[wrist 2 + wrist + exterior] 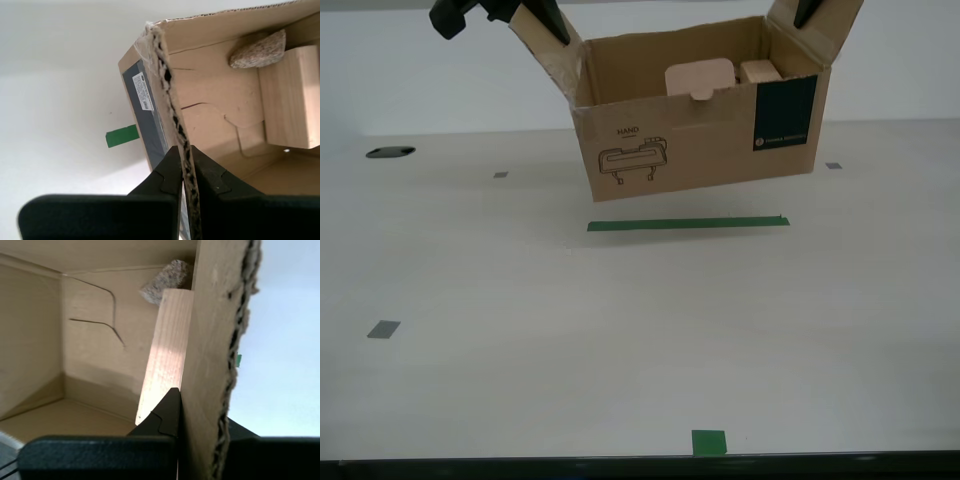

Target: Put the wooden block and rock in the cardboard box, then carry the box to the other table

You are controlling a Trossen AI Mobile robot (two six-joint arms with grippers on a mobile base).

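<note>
Gripping one cardboard box (700, 130), both pincers clamp its flaps; inside: one wooden block (287, 97), one rock (257, 50).

A smooth cream table (620, 340) fills most of the exterior view, lit evenly. A long green tape strip (687, 224) lies across its middle, a green tape square (709, 441) sits near the bottom edge, and small grey tape squares (383, 329) dot the surface. A dark oval grommet (390, 152) sits at upper left. A plain white wall (420, 90) rises behind.

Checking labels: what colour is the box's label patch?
Dark teal label patch; exterior view.
</note>
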